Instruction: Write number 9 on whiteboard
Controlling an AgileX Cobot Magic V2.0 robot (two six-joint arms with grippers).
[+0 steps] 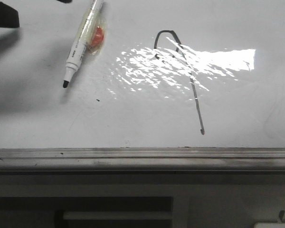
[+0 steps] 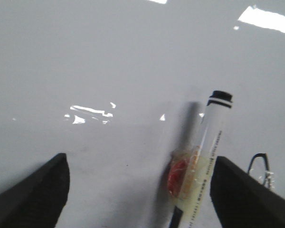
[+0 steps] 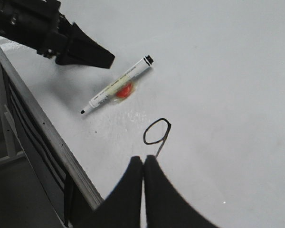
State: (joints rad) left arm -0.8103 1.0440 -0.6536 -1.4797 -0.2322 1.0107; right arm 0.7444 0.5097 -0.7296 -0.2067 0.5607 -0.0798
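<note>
Evidently the writing part looks finished: the number 9 [image 1: 180, 71] sits drawn on the whiteboard [image 1: 237, 114], its hooked loop at the top and its long tail slanting down toward the grey rail [image 1: 142, 153] at the near edge. Glare runs across the middle of the figure, so I can't judge whether the loop fully closes from the front — my right wrist view shows it [image 3: 156, 132] as a rounded, nearly closed ring.

The marker [image 1: 80, 42] lies flat on the board, well to the left of the 9, uncapped, tip pointing toward the rail, with a lump of orange-red material under clear tape [image 1: 96, 38] around its barrel — likely a grip aid for my fingers.

My left gripper [image 2: 142, 190] hangs above the marker with its fingers spread wide apart, touching nothing; the pen lies close beside one finger. My right gripper [image 3: 143, 164] has its fingers pressed together, empty, held well away from the 9.
</note>
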